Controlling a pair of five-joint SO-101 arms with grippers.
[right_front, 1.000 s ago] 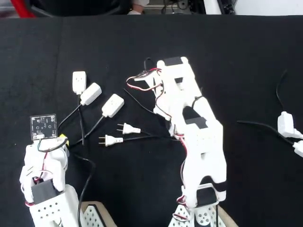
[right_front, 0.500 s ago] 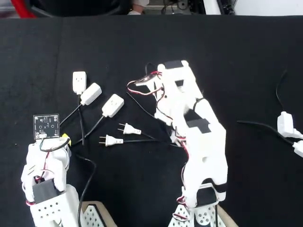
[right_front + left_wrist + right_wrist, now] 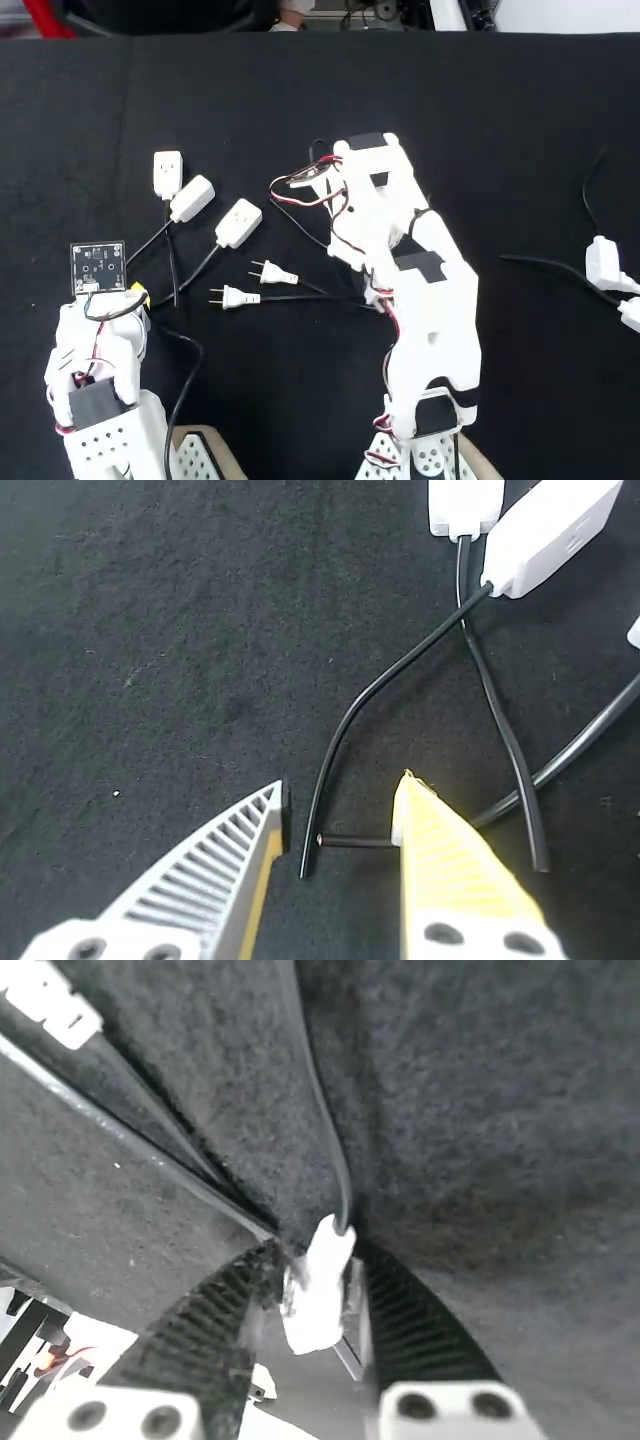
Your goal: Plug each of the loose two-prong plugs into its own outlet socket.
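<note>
At near left on the black table (image 3: 520,120): left gripper (image 3: 335,825), spread open and gripping nothing, low over the cloth, with the end of a black cable (image 3: 318,780) lying between the fingertips. Just beyond it, left of centre: three white sockets in a cluster. Far socket (image 3: 167,173) first, then middle socket (image 3: 192,198) just beside it, then right socket (image 3: 238,222) a little nearer and further right, each trailing a black cord toward the near side.

To the near right of that cluster, flat on the cloth and unplugged: farther plug (image 3: 272,272) and nearer plug (image 3: 232,296), prongs pointing left, apart from every socket, cords running right under the white right arm (image 3: 420,290).

At centre, at that arm's far end: right gripper (image 3: 318,1255), part open and closing on a white plug (image 3: 318,1300), dark fingers at both its sides, thin cord leading away from it across the cloth.

At the right edge: two white pieces (image 3: 603,262) with a black cord, well apart from the rest.
</note>
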